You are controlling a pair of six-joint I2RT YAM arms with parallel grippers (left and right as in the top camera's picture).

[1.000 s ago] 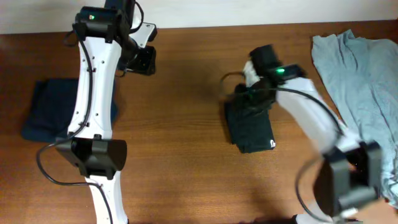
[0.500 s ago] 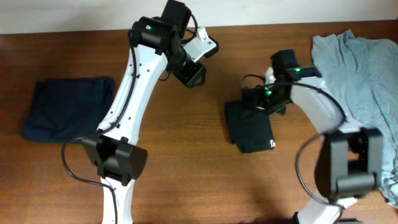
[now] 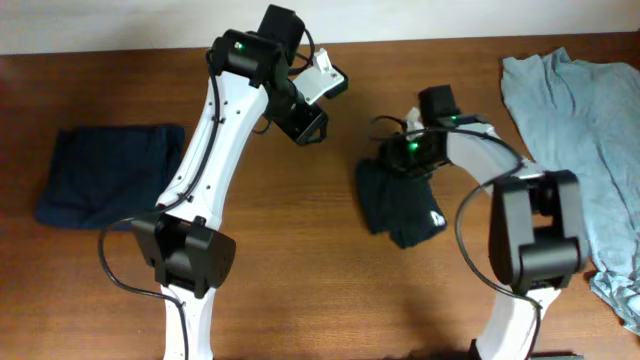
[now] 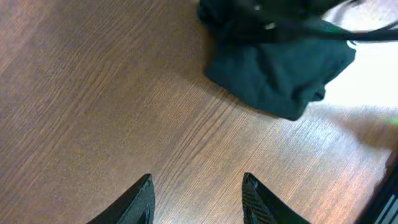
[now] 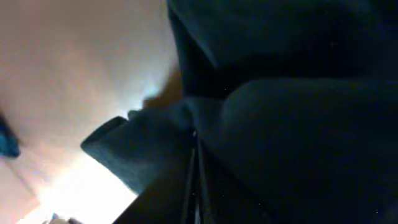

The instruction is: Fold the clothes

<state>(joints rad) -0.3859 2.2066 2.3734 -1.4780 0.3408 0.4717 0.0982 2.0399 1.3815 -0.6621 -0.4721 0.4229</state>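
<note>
Right tool [image 3: 402, 158] pinches black T-shirt [image 3: 400, 207] — left tool [image 4: 198, 178] spread.

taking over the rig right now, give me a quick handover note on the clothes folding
Right gripper: jaws look shut on the far edge of the folded black T-shirt with a small white logo; its wrist view is dark.
Left gripper: jaws open, empty, above the bare brown wooden table beside that shirt.
Done: dark blue folded garment lies at the table's left; the black shirt is folded small but rumpled.
Left: tidy the black shirt, then fold the loose grey-blue garment at the right.
</note>
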